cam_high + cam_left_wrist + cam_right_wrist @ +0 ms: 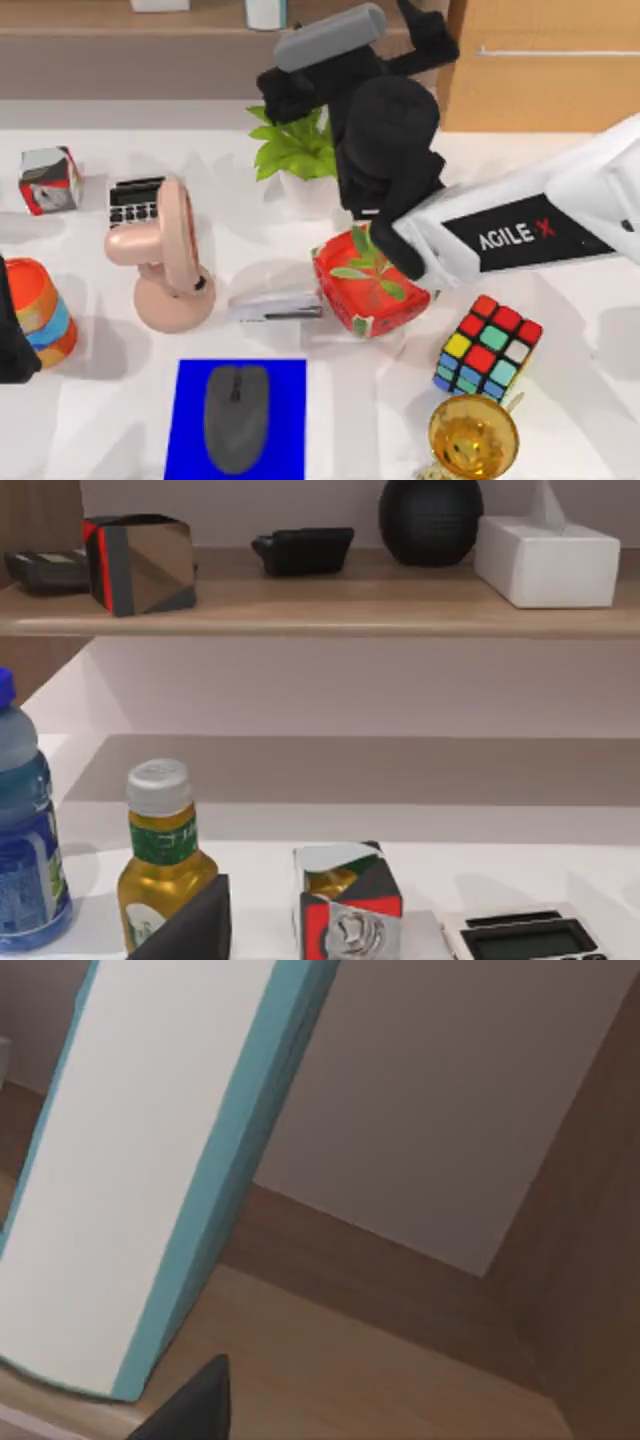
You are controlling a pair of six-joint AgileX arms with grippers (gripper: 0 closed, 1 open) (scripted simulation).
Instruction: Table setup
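My right arm point(520, 235) reaches from the right across the table to the wooden shelf point(120, 35) at the back. Its black gripper point(300, 90) hangs at the shelf's front edge, above the green plant point(295, 150), with a grey rounded body point(330, 35) over it. From the right wrist, one dark fingertip point(190, 1405) shows before a white box with a teal edge point(130, 1160) standing on the shelf board point(380, 1360). On the table lie a grey mouse point(236, 415) on a blue mat point(190, 400) and a stapler point(275, 305). My left gripper point(12, 340) is parked at the left edge.
A red pot with a small plant point(368, 285), a colour cube point(487, 345) and a gold cup point(472, 435) stand under the right arm. A pink fan point(170, 260), calculator point(135, 200), mirrored cube point(50, 180) and striped cup point(42, 310) stand left. Two bottles point(165, 855) stand near the left gripper.
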